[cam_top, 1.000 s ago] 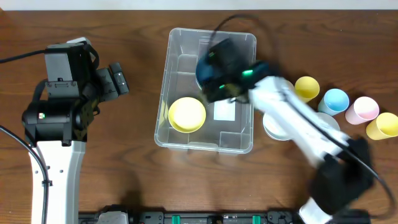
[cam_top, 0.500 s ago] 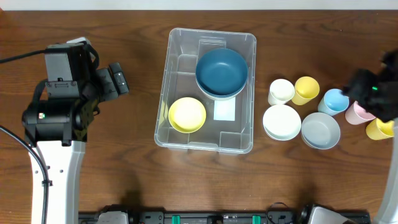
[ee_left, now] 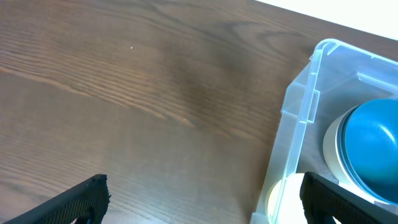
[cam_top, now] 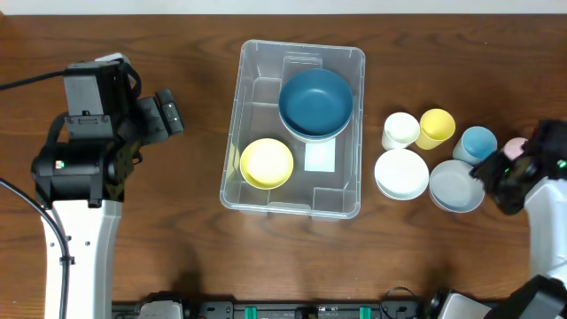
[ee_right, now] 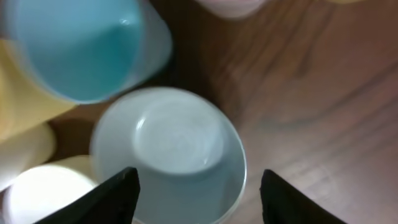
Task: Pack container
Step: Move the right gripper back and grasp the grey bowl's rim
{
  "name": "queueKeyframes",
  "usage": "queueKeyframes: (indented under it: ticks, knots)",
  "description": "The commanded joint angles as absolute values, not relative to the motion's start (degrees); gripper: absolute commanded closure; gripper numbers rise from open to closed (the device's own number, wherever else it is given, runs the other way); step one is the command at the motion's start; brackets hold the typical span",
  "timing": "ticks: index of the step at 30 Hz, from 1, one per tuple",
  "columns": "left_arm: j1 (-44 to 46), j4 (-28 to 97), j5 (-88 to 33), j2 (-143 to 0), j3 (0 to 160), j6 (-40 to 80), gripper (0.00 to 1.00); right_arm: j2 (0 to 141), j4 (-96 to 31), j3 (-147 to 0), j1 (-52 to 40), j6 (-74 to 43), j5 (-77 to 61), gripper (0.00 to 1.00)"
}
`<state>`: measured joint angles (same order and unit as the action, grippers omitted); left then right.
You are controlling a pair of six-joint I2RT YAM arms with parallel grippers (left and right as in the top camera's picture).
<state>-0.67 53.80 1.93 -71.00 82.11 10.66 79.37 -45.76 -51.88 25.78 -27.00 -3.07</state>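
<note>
The clear plastic container (cam_top: 251, 124) stands at the table's middle, holding a dark blue bowl (cam_top: 315, 102) and a yellow bowl (cam_top: 267, 163); its corner also shows in the left wrist view (ee_left: 305, 106). To its right sit a white bowl (cam_top: 401, 174), a grey bowl (cam_top: 454, 184), and white (cam_top: 400, 129), yellow (cam_top: 436, 127) and blue (cam_top: 478, 142) cups. My right gripper (cam_top: 493, 177) is open above the grey bowl (ee_right: 168, 162), its fingers either side of its right rim. My left gripper (cam_top: 164, 113) is open and empty over bare table left of the container.
A pink cup (cam_top: 515, 146) is partly hidden behind my right arm at the far right. In the right wrist view the blue cup (ee_right: 81, 50) and the white bowl (ee_right: 43, 193) crowd close to the grey bowl. Bare wood lies left of the container.
My right arm left the dark blue bowl in the container, swung out to the far right, and has come down over the grey bowl. The left arm has not moved.
</note>
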Motion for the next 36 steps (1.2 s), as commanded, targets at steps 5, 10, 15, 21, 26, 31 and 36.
queueKeyframes:
  ticks: [5, 10, 15, 21, 26, 31, 36]
  knots:
    - [-0.95, 54.0, 2.63, -71.18, 82.24, 10.76, 0.02, 79.09, -36.07, -39.42, 26.24, -31.97, -3.14, 0.39]
    - [-0.95, 54.0, 2.63, -71.18, 82.24, 10.76, 0.02, 79.09, -32.93, -35.7, 26.24, -31.92, -1.3, 0.54]
    - [-0.95, 54.0, 2.63, -71.18, 82.24, 10.76, 0.02, 78.43, -32.97, -36.16, 26.24, -31.9, -1.28, 0.81]
    - [-0.95, 54.0, 2.63, -71.18, 82.24, 10.76, 0.02, 72.99, -36.64, -38.28, 26.24, -31.55, -1.21, 0.99]
    - [-0.95, 54.0, 2.63, -71.18, 82.24, 10.76, 0.02, 64.75, -42.06, -42.09, 26.11, -30.98, -2.0, 0.99]
    - [-0.95, 54.0, 2.63, -71.18, 82.24, 10.76, 0.02, 58.22, -48.95, -50.81, 22.11, -28.32, -8.23, 0.99]
    - [-0.95, 54.0, 2.63, -71.18, 82.24, 10.76, 0.02, 58.35, -55.16, -63.61, 10.17, -25.85, -12.29, 0.99]
